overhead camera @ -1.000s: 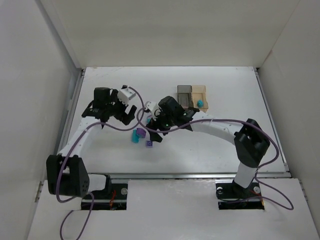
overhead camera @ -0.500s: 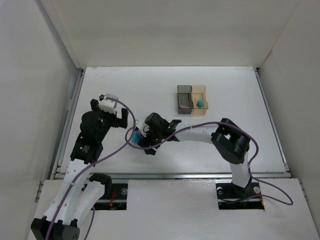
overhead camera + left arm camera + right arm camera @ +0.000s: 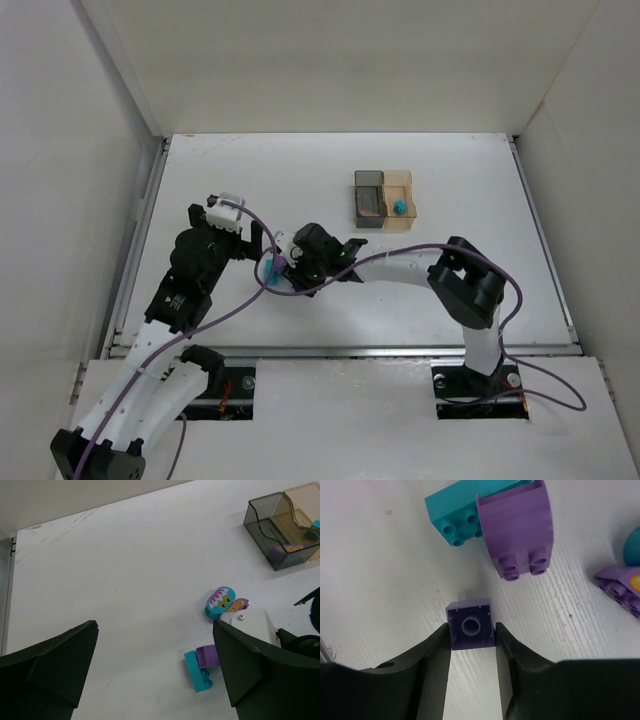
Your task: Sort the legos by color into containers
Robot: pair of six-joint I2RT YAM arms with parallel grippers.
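Note:
In the right wrist view my right gripper [image 3: 471, 632] is shut on a small purple lego [image 3: 471, 626], one finger against each side, its hollow underside facing the camera. Just beyond lie a teal brick [image 3: 452, 510] and a curved purple brick [image 3: 517, 525], stuck together. My left gripper [image 3: 155, 675] hangs open above the table with nothing between its fingers; the same teal and purple pair [image 3: 197, 671] lies near its right finger. The containers stand at the back: the smoky grey box [image 3: 369, 195] and the tan box [image 3: 399, 190], which holds a teal piece [image 3: 399, 207].
A teal oval piece with a flower print [image 3: 219, 601] and a purple printed piece [image 3: 239, 604] lie just past the pair. The grey box [image 3: 272, 517] holds a purple piece. White walls enclose the table on three sides.
My right gripper moved left and down to the loose bricks and closed on the small purple lego. The left arm rose higher above the table, and its jaws opened a little wider.

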